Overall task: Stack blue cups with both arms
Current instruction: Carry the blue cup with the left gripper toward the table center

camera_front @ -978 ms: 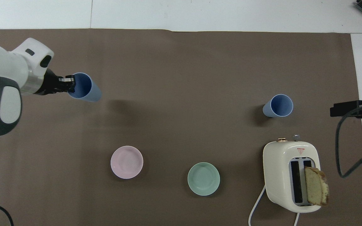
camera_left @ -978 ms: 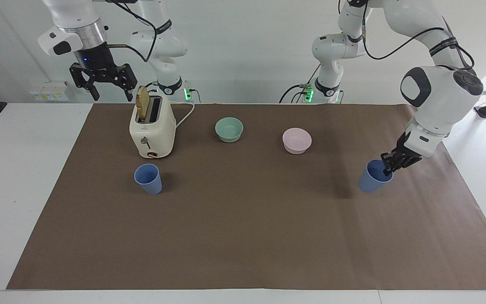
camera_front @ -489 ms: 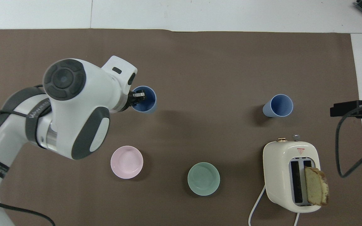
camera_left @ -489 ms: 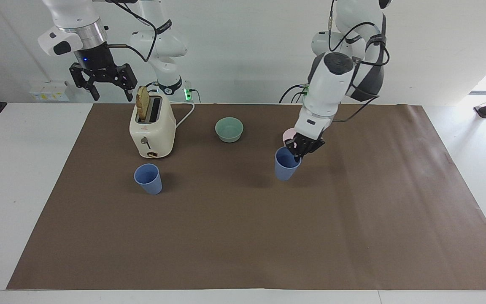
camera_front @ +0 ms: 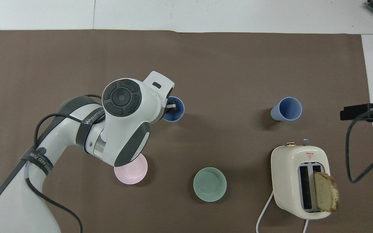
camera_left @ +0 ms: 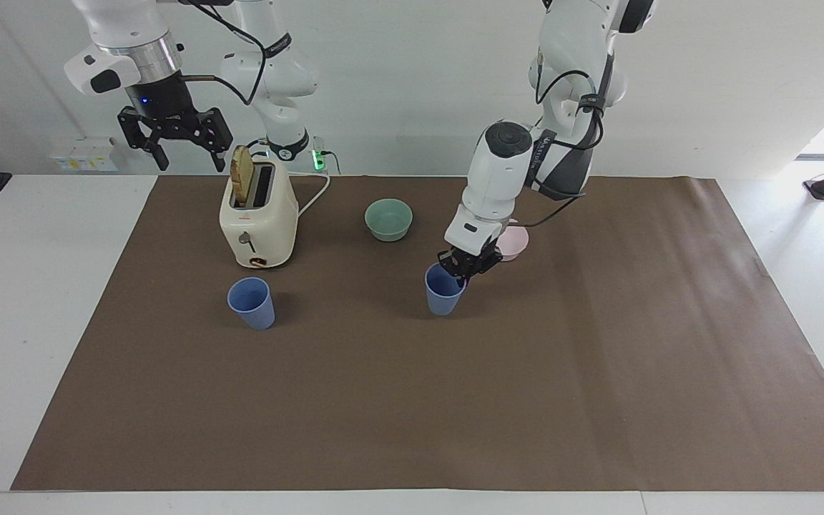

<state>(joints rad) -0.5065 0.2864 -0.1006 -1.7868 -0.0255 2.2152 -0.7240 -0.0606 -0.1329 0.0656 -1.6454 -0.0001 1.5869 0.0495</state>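
Left gripper [camera_left: 463, 272] is clenched on the rim of a blue cup [camera_left: 442, 292], which seems to hang just above the brown mat [camera_left: 412, 400], farther from the robots than the pink bowl [camera_left: 515, 243]. Second cup [camera_left: 252, 303] stands by the toaster [camera_left: 257, 222]. Right gripper [camera_left: 187, 156], fingers spread, waits high up, off to the side of the toaster.

between the two matte periwinkle-blue plastic tumblers, one held [camera_left: 443, 290] and one standing [camera_left: 251, 302], the brown paper mat [camera_left: 412, 415] lies bare. a cream toaster [camera_left: 257, 214] with a bread slice stands near the standing tumbler, toward the robots' edge. mint-green bowl [camera_left: 388, 219] and pink bowl [camera_left: 516, 242] line that edge too.
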